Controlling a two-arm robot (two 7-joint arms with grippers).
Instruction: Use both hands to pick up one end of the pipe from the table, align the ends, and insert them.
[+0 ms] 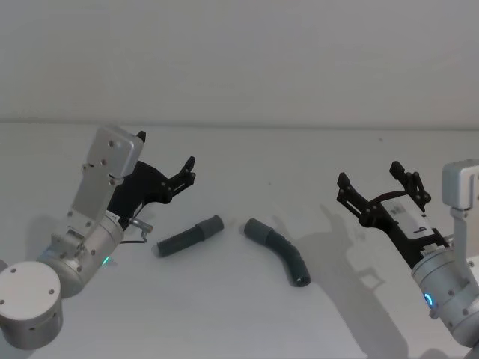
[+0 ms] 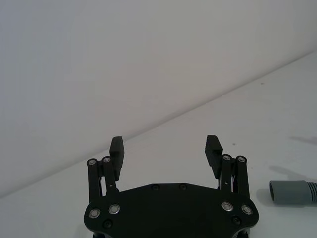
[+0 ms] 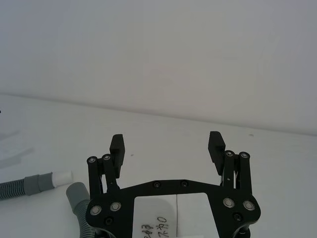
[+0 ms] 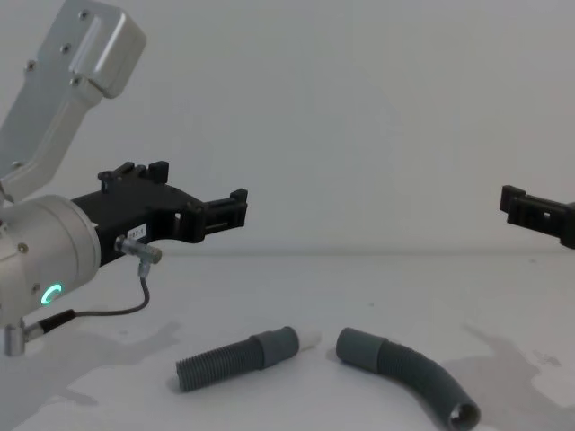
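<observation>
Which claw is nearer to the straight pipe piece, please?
Left. The left claw hovers above and behind the straight piece; the right claw is beyond the curved piece.

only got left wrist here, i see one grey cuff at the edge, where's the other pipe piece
observer: the straight piece lies flat on the table, on the left gripper's side of the curved piece.
operator: which way is its tip facing
observer: its white tip faces the curved piece's cuff, with a gap between them.
operator: and the right arm
observer: the right gripper hovers open above the table, right of the curved piece, holding nothing.
</observation>
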